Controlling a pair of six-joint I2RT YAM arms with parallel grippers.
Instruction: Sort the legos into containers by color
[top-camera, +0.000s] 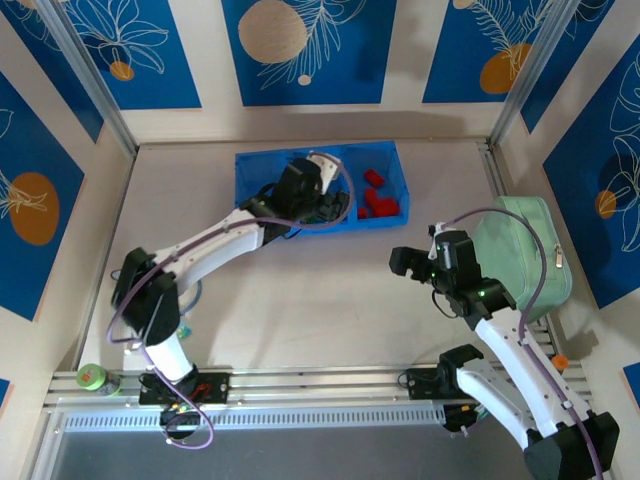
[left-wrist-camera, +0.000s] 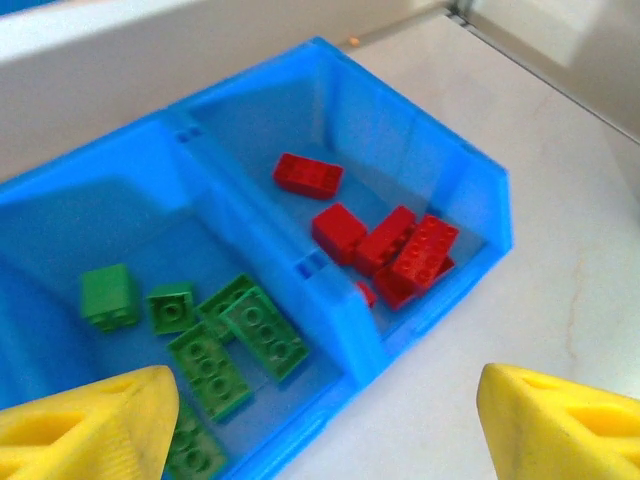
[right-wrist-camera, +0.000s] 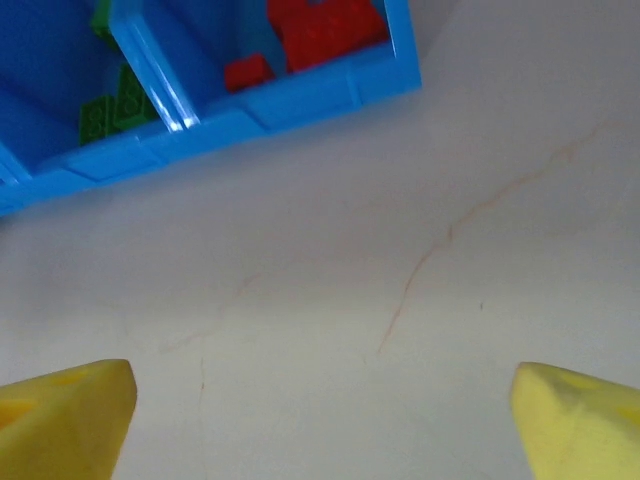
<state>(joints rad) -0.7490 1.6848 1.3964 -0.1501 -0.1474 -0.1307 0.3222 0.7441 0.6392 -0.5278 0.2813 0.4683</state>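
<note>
Jaws of right gripper (right-wrist-camera: 320, 420) are spread wide and empty above bare table (right-wrist-camera: 400, 300). Left gripper (left-wrist-camera: 325, 430) is parted, nothing held, over tray (left-wrist-camera: 440, 150) front. Green legos (left-wrist-camera: 215, 335) are lodged in middle compartment, red legos (left-wrist-camera: 385, 245) in right. Left compartment is partly hidden by arm.

Colour notes:
- tray (left-wrist-camera: 400, 140): translucent blue, same shade on walls and dividers.
- legos: one group red (left-wrist-camera: 425, 250), one group green (left-wrist-camera: 262, 332), each plain and unpatterned.
- left gripper (left-wrist-camera: 325, 385) and right gripper (right-wrist-camera: 322, 375): fingers (left-wrist-camera: 90, 425) bright yellow on both.
- table (right-wrist-camera: 400, 250): off-white, with faint brownish veins like marble.
- pouch (top-camera: 520, 245): pale mint green.
- wall panels (top-camera: 300, 50): deep blue, white line-drawn leaves, tan and orange discs.
- arms (top-camera: 215, 245): white shells, black joints.
- cables (top-camera: 340, 200): purple.
</note>
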